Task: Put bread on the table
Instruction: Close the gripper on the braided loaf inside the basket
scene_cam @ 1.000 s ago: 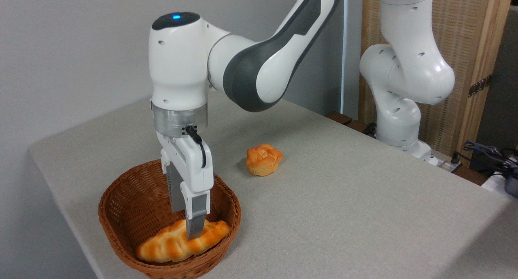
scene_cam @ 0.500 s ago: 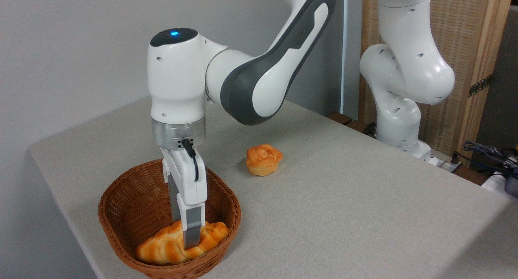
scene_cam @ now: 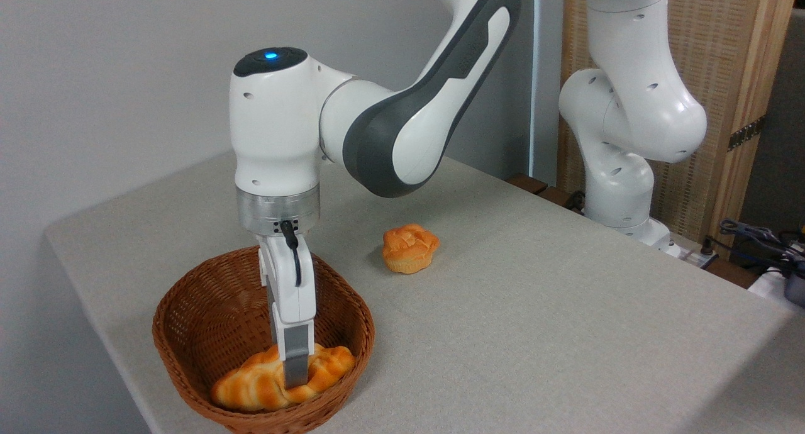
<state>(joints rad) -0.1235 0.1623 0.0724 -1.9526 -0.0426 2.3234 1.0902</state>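
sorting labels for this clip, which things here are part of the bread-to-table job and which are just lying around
Part of the job:
- long braided golden-orange loaf, lying in the basket
- grey-beige fabric-covered table
- white two-finger gripper, down at the loaf
- brown woven wicker basket, holding the loaf

Just lying about:
- small round orange muffin-like bun on the table, apart from the basket

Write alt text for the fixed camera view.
A white robot arm's gripper reaches down into a brown wicker basket, its fingers around a braided golden bread. A small orange bun sits nearby on the grey-beige table.
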